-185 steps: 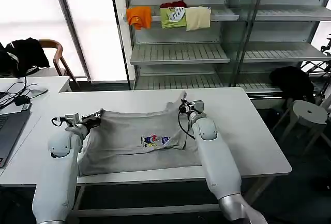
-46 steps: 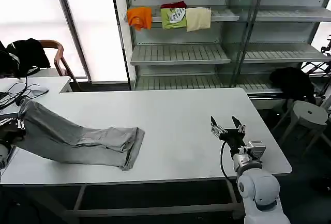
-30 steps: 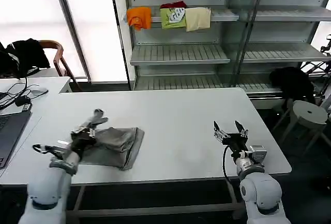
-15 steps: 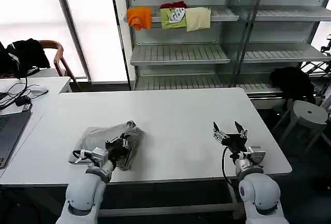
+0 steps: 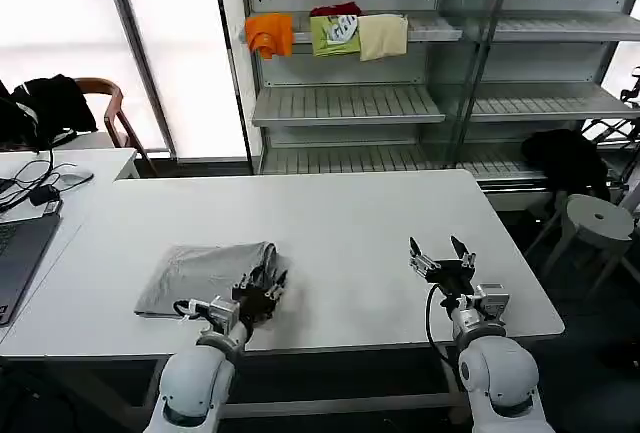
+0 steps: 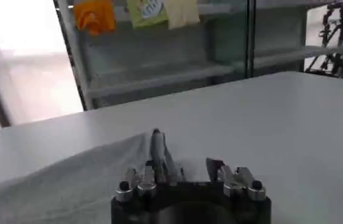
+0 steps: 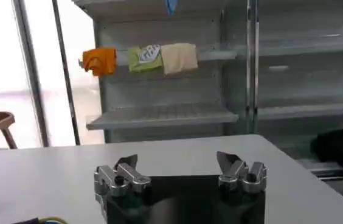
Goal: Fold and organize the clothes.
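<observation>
grey shirt [image 5: 205,275] lying folded near the table's [image 5: 340,223] front left edge, left gripper [image 5: 262,292] resting at its right end.

no readable writing is showing on the shirt (the chest print is folded out of sight). the left gripper's fingers [image 6: 157,148] are standing apart and gripping nothing, having let go of the cloth bunched under them half a second ago; the shirt is now lying flatter. the right gripper [image 5: 441,262] is waiting near the front right edge, spread wide and holding nothing.
</observation>
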You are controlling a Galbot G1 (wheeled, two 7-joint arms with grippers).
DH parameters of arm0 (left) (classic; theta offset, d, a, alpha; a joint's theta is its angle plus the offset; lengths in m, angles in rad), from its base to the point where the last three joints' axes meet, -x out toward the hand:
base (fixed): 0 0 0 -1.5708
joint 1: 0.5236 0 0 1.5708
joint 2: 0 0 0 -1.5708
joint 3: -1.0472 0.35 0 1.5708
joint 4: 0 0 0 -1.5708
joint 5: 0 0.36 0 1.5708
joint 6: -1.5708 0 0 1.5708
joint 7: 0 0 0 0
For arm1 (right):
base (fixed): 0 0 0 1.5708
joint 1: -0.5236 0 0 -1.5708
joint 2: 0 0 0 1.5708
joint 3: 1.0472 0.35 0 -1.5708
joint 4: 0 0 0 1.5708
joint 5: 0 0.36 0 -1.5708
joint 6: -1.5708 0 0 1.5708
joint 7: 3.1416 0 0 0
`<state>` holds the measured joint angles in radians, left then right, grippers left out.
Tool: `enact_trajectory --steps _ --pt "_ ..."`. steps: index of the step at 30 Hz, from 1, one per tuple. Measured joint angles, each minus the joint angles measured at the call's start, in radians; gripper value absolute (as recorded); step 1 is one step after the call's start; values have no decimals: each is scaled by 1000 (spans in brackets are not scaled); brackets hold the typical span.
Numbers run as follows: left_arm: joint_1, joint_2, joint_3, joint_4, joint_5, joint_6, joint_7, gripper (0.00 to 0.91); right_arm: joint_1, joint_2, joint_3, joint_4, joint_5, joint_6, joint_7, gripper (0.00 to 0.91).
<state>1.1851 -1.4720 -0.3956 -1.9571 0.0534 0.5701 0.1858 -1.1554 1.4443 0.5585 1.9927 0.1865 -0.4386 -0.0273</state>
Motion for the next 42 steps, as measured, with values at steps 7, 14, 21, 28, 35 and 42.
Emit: enact_trajectory --steps 7,14,21,28,35,42 --pt "16 21 -58 -62 -95 -18 -8 907 -9 1 0 14 -7 -1 3 907" --pt "12 129 -244 -25 -262 -47 -16 907 -8 6 -8 16 -19 -1 3 907" --pt "-2 211 -342 53 -368 -64 -37 907 4 13 -23 1 -31 -2 5 907" --pt "-23 239 -374 135 -392 -77 -47 907 6 9 -29 0 -32 -10 7 907" --pt "-32 252 -383 209 -396 -81 -47 907 11 12 -42 -2 -40 -13 6 907" --pt "-30 250 -383 240 -390 -86 -37 907 9 13 -47 -5 -44 -10 5 907"
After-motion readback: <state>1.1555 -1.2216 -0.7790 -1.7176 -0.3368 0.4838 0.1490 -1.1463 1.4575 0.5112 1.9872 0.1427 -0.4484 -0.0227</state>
